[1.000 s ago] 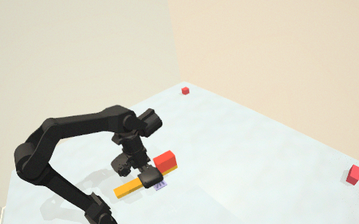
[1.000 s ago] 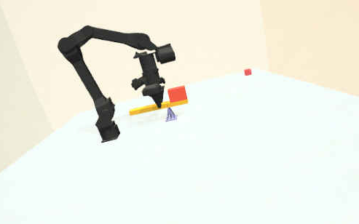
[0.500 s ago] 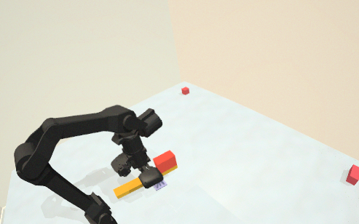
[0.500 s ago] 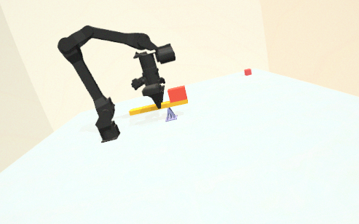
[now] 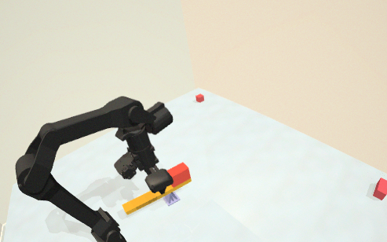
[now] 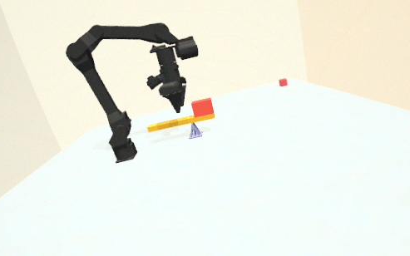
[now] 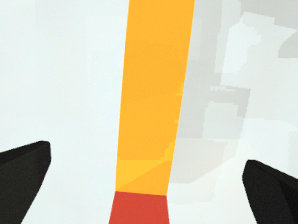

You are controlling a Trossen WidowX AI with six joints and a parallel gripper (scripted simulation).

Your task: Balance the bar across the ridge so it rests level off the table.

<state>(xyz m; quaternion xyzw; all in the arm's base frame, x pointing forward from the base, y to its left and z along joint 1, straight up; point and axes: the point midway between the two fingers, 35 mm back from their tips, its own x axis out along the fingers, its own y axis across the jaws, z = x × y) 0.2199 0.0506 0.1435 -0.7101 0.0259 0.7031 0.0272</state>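
Note:
The yellow bar (image 5: 136,204) (image 6: 160,125) (image 7: 152,75) lies across the small lilac ridge (image 5: 171,199) (image 6: 195,132), which stands under the part nearer the bar's red-block end. The red block (image 5: 180,175) (image 6: 202,107) (image 7: 140,210) sits on that end. Both bar ends look clear of the table; the bar looks close to level, though a slight tilt is hard to judge. My gripper (image 5: 162,192) (image 6: 178,112) (image 7: 149,161) is open and empty, its tips a little above the bar, beside the red block on the long-arm side. In the wrist view the fingers stand wide of both bar edges.
A small red cube (image 5: 199,98) (image 6: 283,82) lies far off near the table's back corner. Another red block (image 5: 381,188) lies at the far right in the top view. The arm's shadow falls on the table (image 5: 253,157) (image 6: 227,187) beside the bar.

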